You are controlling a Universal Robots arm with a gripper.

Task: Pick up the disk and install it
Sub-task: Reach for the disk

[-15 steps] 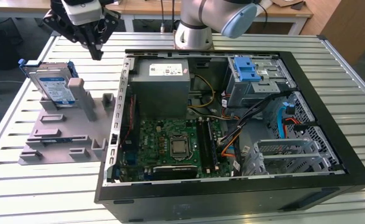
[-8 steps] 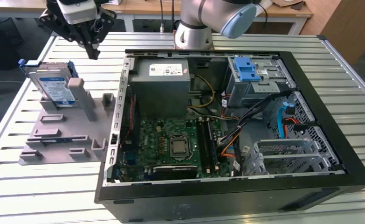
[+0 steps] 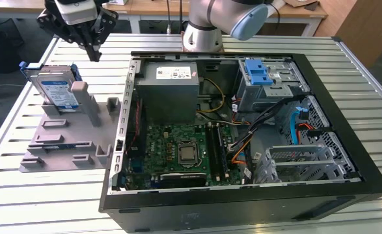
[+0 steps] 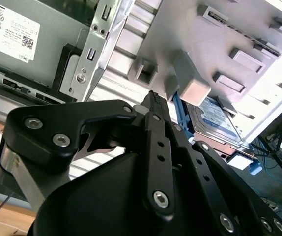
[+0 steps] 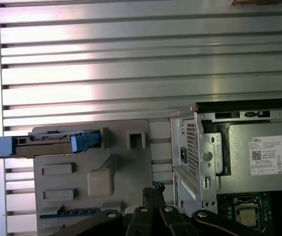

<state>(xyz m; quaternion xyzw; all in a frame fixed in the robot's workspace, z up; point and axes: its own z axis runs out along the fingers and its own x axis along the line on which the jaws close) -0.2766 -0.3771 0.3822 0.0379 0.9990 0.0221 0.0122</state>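
While clock hours are read off the exterior view, table [image 3: 48,204]: slatted metal, carrying everything listed below.
Disk [image 3: 55,90]: at about ten o'clock, standing on edge at the far end of the fixture plate, its white-and-blue label facing out and blue rails along its sides; a grey post rises just in front of it. In the first wrist view the disk [image 5: 47,142] is seen edge-on; in the second wrist view its label face [image 4: 219,118] shows past a grey block.
Fixture plate [image 3: 60,141]: grey plastic with raised slots, lying flat at nine o'clock, just beside the case.
Gripper [image 3: 94,56]: at ten o'clock, hanging above the table, tips pointing down. The fingers are pinched together with nothing between them (both wrist views, [image 4: 153,94] and [image 5: 156,187], show the tips meeting). It is apart from the disk, at the disk's one o'clock.
Power-supply box [image 3: 168,80]: grey, white sticker, at twelve o'clock inside the case.
Computer case [image 3: 363,156]: black, lying open, from centre to three o'clock.
Motherboard [image 3: 184,151]: green, at six o'clock within the case.
Drive bay [image 3: 262,83]: metal with a blue latch, at one o'clock.
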